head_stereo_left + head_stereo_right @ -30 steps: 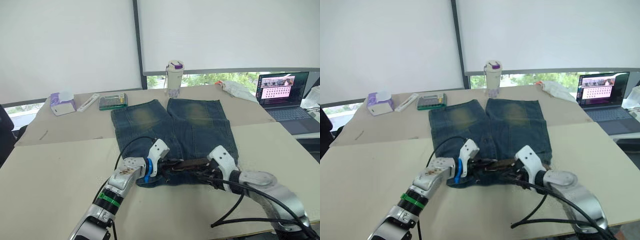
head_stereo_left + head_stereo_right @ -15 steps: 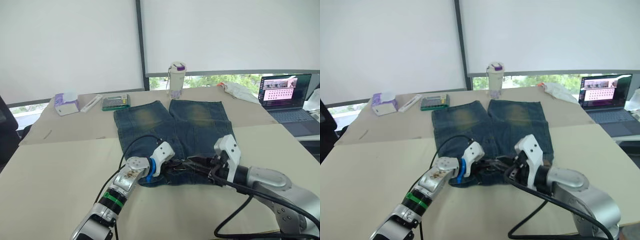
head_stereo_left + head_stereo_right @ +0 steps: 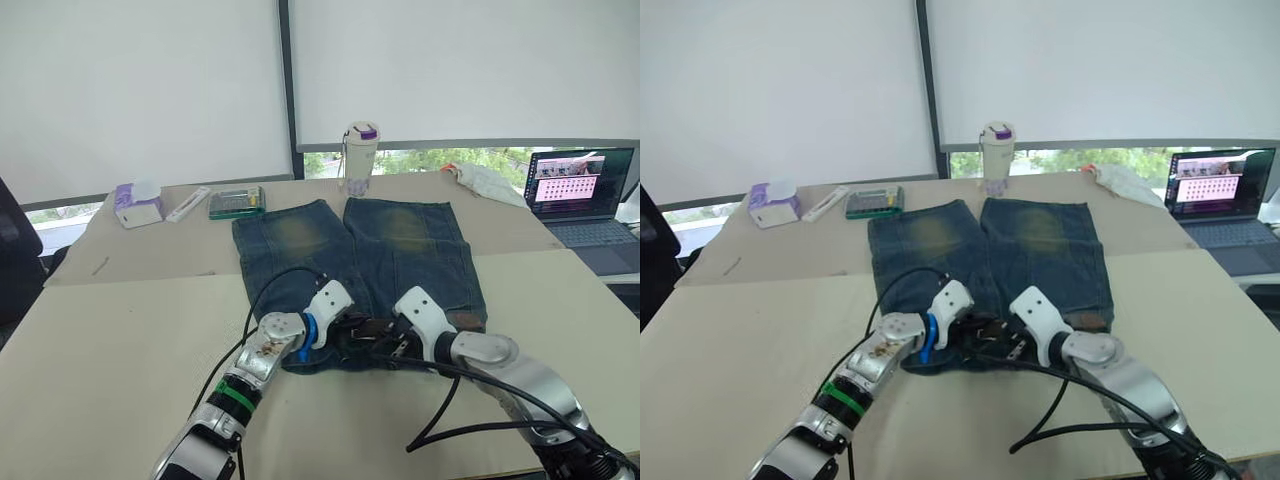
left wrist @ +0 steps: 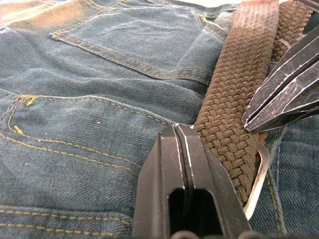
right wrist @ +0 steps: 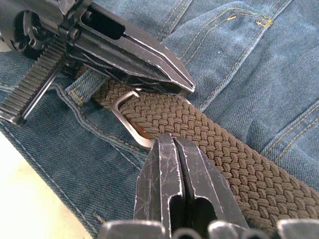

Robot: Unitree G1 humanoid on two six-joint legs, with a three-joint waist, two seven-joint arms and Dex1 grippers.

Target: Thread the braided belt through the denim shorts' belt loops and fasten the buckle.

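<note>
At the near edge of the denim shorts [image 3: 360, 255], along the waistband, lies the braided belt [image 5: 219, 154], running across the denim with its silver buckle [image 5: 130, 130] at the end toward the left tool [image 4: 180, 144]. Belt passes under a denim strip, likely one of the belt loops [image 5: 84, 84], just beside the buckle; cannot tell how many other loops are threaded. Strap already runs through the buckle frame, its end lying to the right, prong not visible. Reddish belt tip [image 4: 256, 20] shows past the right tool [image 5: 172, 149].

Left tool: fingers pressed together, tip resting on denim right beside the belt edge, holding nothing visible. Right tool: fingers also together, tip touching belt at the buckle frame, not clamped on it.

Judgement: threading at least partly done, fastening still left; next move probably needs the right tool to grab the strap and pull it to the right.

Shorts lie flat on the table [image 3: 120, 320], legs pointing away. Beyond: tumbler [image 3: 359, 155], tissue box [image 3: 137, 205], laptop [image 3: 585, 190].
</note>
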